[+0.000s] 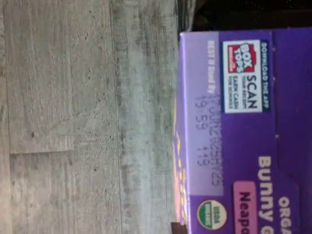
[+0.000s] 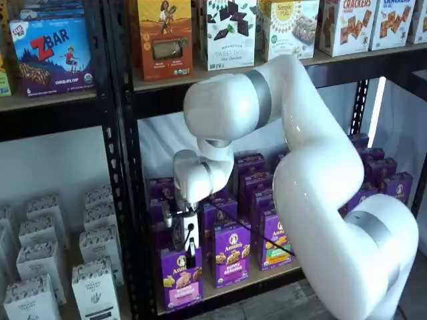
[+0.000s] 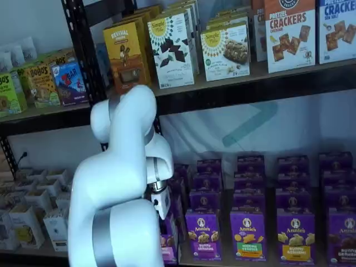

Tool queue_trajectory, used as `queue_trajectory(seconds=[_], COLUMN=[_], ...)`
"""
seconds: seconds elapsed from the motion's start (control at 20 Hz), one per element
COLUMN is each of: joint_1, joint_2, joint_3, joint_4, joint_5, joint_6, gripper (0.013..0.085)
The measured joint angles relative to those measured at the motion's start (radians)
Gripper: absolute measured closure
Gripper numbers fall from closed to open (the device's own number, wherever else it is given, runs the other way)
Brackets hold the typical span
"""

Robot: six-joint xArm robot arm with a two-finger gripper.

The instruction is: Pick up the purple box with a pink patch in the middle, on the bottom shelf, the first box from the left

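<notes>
I see my gripper (image 2: 190,257) set down on the top of the purple box (image 2: 181,279), which stands directly beneath it on the bottom shelf (image 2: 267,275); I cannot tell whether its fingers grip.

My white arm (image 3: 117,183) covers most of the upright purple cardboard box with the pink patch (image 3: 169,245) in a shelf view; only a sliver shows beside it, so where my jaws meet the box is hard to see there. In the other shelf view my black fingers (image 2: 189,252) sit side-on at that box's top edge, and no gap can be judged. In the wrist view the box's printed top runs off the picture's edge, and the stamped date code is blurred but can be read.
</notes>
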Motion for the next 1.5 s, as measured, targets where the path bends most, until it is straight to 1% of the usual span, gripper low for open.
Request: queue_trajectory(seconds=[0.2, 0.4, 0.55, 0.7, 0.9, 1.05, 1.15, 1.35, 1.5], joint_1=[-0.005, -0.017, -0.027, -0.036, -0.04, -0.041, -0.041, -0.044, -0.048], joint_2=[-0.053, -0.135, -0.191, -0.253, -0.327, -0.382, -0.419, -0.484, -0.53], joint_3=[0.085, 0.195, 0.271, 0.348, 0.433, 0.486, 0.521, 0.579, 0.615], joint_4=[-0.021, 0.003, 0.008, 0.04, 0.064, 0.093, 0.103, 0.105, 0.134], joint_5=[-0.041, -0.066, -0.091, -0.109, -0.118, -0.112, -0.112, -0.105, -0.089], joint_6=[0.012, -0.022, -0.037, -0.076, -0.103, -0.131, -0.14, -0.144, -0.174], gripper=[0.061, 0.061, 0.061, 0.061, 0.061, 0.061, 0.061, 0.061, 0.061])
